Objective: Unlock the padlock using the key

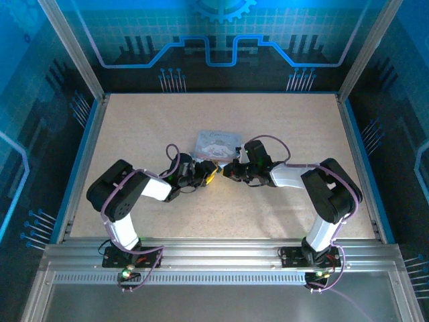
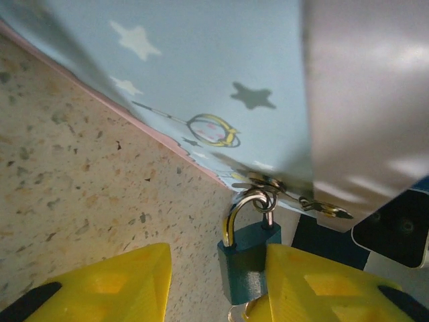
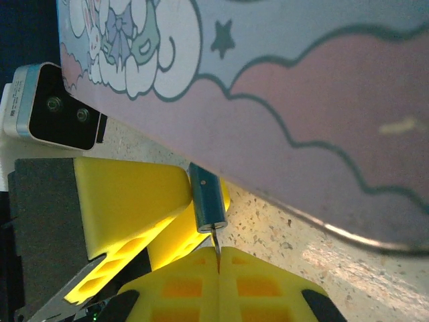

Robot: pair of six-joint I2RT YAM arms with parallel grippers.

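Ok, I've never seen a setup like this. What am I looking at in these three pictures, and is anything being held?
This is a robot with a left arm and a right arm, bolted at the near edge of a speckled table. Each ends in a yellow two-finger gripper. The wide picture comes from a fixed camera above and behind the arms. The other two come from cameras on the left and right wrists.

On the table lies a pastel tin with a cartoon lid. A small blue-green padlock hangs from its clasp.

The left gripper has its jaws apart around the padlock, one finger against it. The right gripper is shut on the key. The key's thin blade reaches the padlock's underside, but I cannot tell whether it has entered.
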